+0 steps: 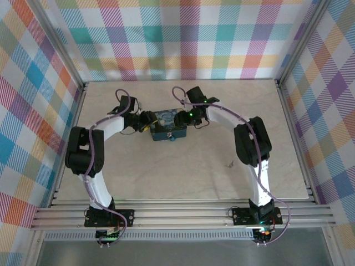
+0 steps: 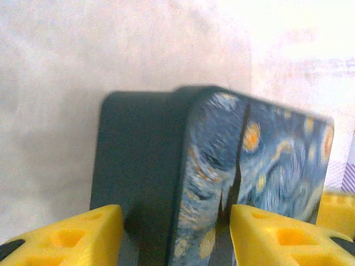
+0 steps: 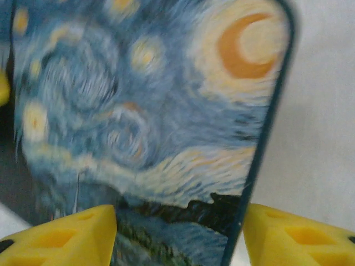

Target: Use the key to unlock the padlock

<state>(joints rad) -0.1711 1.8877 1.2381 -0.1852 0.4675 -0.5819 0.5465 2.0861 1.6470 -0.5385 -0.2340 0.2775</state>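
Top external view: two arms met at a painted box with a padlock on the pale, stone-look table (image 1: 183,183).
The small dark-blue box with yellow swirls (image 1: 165,126) lay mid-table, toward the back. The left gripper (image 1: 145,121) and the right gripper (image 1: 181,118) each stood half open around one end, yellow fingers (image 2: 66,235) on both sides, seemingly not squeezing. One should pinch it firmly and hold it steady for the key.

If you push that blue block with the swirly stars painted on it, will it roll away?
Probably not: the dark-blue starry-painted rounded block has flat faces, so it would likely slide rather than roll. Its edges look straight, so it seems stiff. The printed face looks smooth, maybe slippery.
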